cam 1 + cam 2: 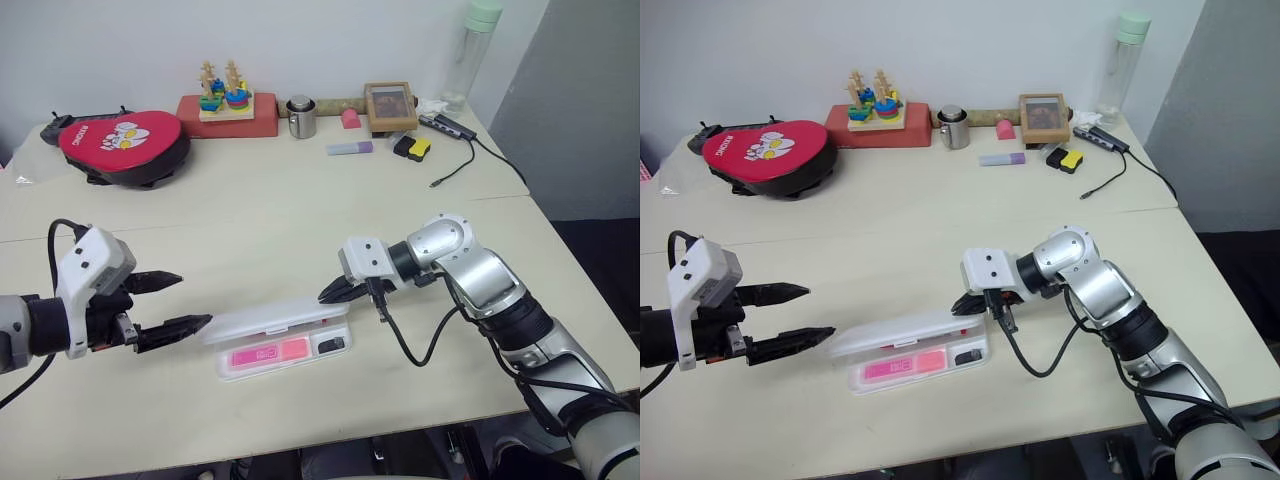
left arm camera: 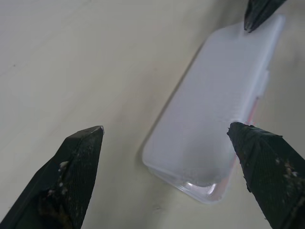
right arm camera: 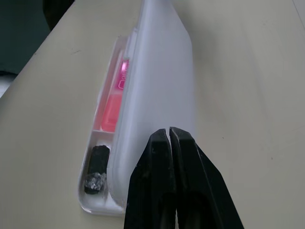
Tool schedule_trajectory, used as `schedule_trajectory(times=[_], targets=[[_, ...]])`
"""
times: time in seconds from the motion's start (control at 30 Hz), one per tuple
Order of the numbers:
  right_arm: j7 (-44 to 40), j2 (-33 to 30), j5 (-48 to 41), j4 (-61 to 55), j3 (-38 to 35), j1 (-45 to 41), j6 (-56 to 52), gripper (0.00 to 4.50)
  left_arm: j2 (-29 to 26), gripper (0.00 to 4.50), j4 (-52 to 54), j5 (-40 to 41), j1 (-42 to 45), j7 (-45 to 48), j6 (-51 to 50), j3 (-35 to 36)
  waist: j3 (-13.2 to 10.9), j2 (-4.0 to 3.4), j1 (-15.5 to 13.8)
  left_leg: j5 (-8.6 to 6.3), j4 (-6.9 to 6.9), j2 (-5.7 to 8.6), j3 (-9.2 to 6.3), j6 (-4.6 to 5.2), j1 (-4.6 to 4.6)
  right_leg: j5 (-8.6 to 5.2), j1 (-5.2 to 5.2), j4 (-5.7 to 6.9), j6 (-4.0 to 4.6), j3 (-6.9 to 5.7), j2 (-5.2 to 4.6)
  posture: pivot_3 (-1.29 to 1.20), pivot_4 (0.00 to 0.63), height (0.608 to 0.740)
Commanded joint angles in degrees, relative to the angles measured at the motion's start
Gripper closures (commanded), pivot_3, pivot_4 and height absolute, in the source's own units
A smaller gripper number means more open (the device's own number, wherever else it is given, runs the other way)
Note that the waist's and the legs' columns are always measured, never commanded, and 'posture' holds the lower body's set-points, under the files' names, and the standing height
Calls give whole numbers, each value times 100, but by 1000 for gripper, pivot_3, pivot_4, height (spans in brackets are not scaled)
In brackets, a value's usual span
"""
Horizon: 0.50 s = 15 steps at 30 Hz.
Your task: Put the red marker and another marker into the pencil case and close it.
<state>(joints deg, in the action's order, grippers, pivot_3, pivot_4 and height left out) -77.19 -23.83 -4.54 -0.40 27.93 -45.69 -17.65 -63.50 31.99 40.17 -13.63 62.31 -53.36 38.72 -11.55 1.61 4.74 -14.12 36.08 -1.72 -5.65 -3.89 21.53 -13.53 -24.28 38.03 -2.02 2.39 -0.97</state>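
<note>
Pressing with my pinched-shut right gripper (image 1: pixel 335 291) on the case (image 1: pixel 275 322) lid's right end, long axis across the desk (image 1: pixel 300 210), left gripper (image 1: pixel 180 303) wide by its left end.

One pencil case (image 1: pixel 275 322), one pink highlighter (image 1: pixel 268 355), one lavender highlighter (image 1: pixel 349 148), one red pouch (image 1: pixel 122 140), one metal cup (image 1: pixel 301 117), one bottle (image 1: pixel 470 50), two grippers counted.

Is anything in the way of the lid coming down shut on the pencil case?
Nothing visible blocks it. The pink highlighter lies flat in the tray, below the half-lowered lid of the pencil case.
</note>
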Motion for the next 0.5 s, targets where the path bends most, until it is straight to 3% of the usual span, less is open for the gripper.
schedule_trajectory(times=[0.03, 0.5], targets=[[23, 106, -72, -269, 87, -43, -105, 4430, -301, 0, 46, -278, -359, 569, 302, 301, -1, -2, -2, 0, 0, 0, 1, 0, -1, 0, 1, 0, 1, 1, 0, 0, 150, 740], [410, 313, 121, -218, 465, 191, -613, 4430, -770, 0, -149, -917, -4, 736, 1021, -412, 1, 1, -10, 0, -1, 0, 2, 0, 0, -1, 1, -3, 1, 0, 0, 0, 150, 740]])
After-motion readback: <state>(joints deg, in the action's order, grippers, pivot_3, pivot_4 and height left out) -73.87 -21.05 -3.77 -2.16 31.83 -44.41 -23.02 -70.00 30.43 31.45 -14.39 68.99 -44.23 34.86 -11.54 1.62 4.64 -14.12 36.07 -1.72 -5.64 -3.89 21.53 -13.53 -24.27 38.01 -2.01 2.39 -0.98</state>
